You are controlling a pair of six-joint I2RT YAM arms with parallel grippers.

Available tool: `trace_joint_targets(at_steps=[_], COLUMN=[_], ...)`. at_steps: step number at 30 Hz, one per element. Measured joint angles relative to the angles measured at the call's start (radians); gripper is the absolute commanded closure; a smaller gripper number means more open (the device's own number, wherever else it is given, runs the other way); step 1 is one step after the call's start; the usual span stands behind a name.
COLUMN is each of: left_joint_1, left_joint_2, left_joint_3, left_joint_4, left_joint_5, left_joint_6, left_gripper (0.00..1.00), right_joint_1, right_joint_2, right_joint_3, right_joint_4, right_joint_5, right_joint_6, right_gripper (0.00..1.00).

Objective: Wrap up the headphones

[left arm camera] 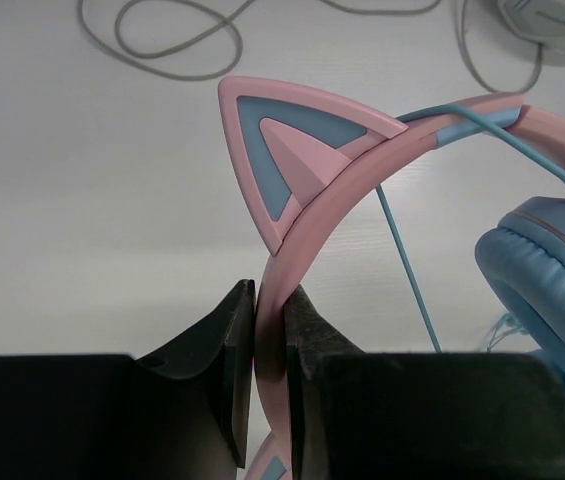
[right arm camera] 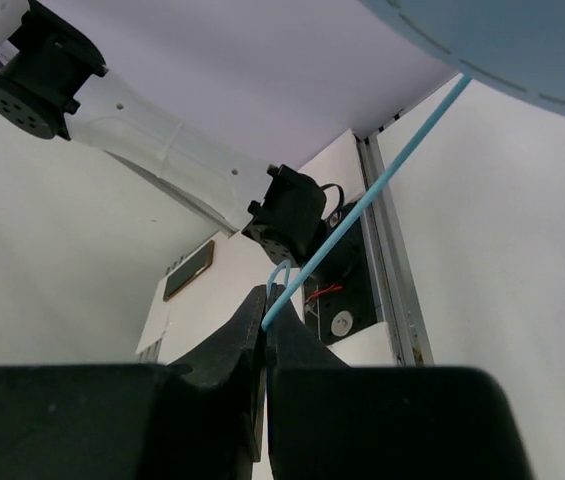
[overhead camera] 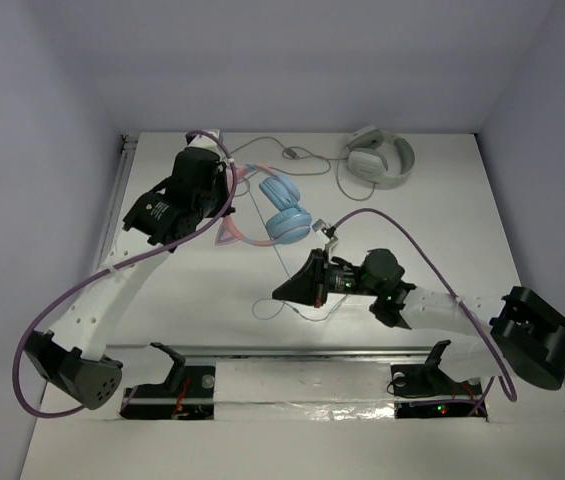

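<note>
The left claw (left arm camera: 269, 300) clamps the pink cat-eared headband (left arm camera: 362, 170) of the light-blue headphones (overhead camera: 284, 212), slightly left of centre on the white tabletop (overhead camera: 462, 200), while the right claw (right arm camera: 265, 308) pinches their thin blue cable (right arm camera: 382, 180) nearer, which may slip out if pulled too taut.

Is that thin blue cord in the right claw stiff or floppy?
Probably floppy: the blue cord is straight only where the right gripper draws it taut, and loops at the pinch. Being so thin, it is likely light and could slip free.
</note>
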Motion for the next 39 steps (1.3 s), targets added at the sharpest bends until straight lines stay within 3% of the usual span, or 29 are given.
trace_joint_targets(at_steps=[14,19,25,28,34,39], left_joint_1=[-0.024,-0.046,-0.042,-0.042,-0.043,-0.043], left_joint_2=[-0.032,-0.042,-0.038,-0.038,-0.038,-0.038], left_joint_3=[-0.143,-0.194,-0.228,-0.232,-0.252,-0.269], left_joint_4=[0.049,0.059,0.093,0.108,0.133,0.141], left_joint_5=[-0.061,-0.161,-0.307,-0.334,-0.338,-0.334], left_joint_6=[-0.024,-0.024,-0.026,-0.025,-0.018,-0.013], left_gripper=[1.0,1.0,1.0,1.0,1.0,1.0], right_joint_1=[0.092,0.151,0.188,0.188,0.193,0.206], right_joint_2=[-0.027,-0.029,-0.032,-0.05,-0.069,-0.075], right_joint_3=[0.025,0.083,0.068,0.054,0.044,0.044], right_joint_4=[-0.167,-0.294,-0.265,-0.248,-0.215,-0.206], right_joint_5=[0.09,0.127,0.062,0.033,-0.056,-0.145], right_joint_6=[-0.002,-0.007,0.031,0.042,0.069,0.086], right_gripper=[0.96,0.84,0.82,0.88,0.73,0.8])
